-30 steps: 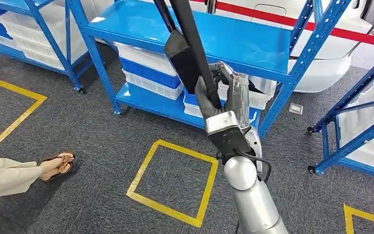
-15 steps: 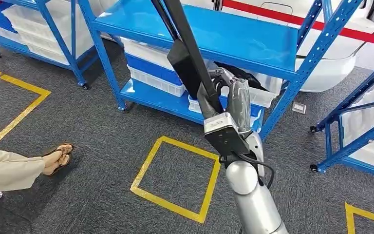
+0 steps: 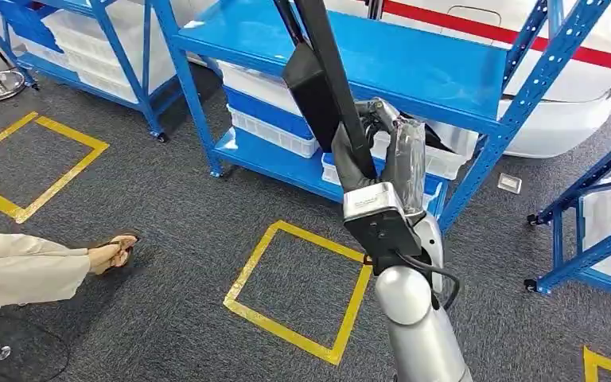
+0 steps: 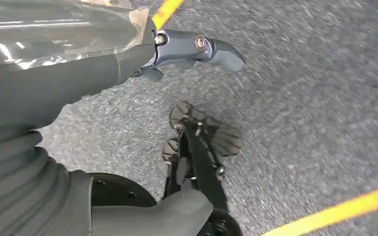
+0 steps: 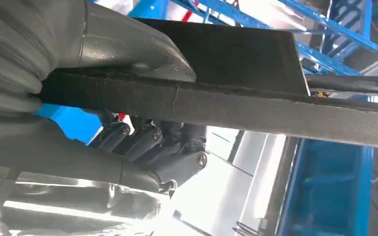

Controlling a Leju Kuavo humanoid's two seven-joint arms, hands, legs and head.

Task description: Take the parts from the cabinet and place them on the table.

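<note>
The right hand is raised in front of the blue shelving rack, its fingers wrapped around a long black trim part that slants up past the rack's shelf. The left hand hangs over the grey carpet, fingers loosely apart and holding nothing.

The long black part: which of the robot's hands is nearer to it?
Right. The right hand grips the long black part in front of the blue rack. The left hand hangs over grey carpet.

No legible text, labels, nos. or signs anywhere.
</note>
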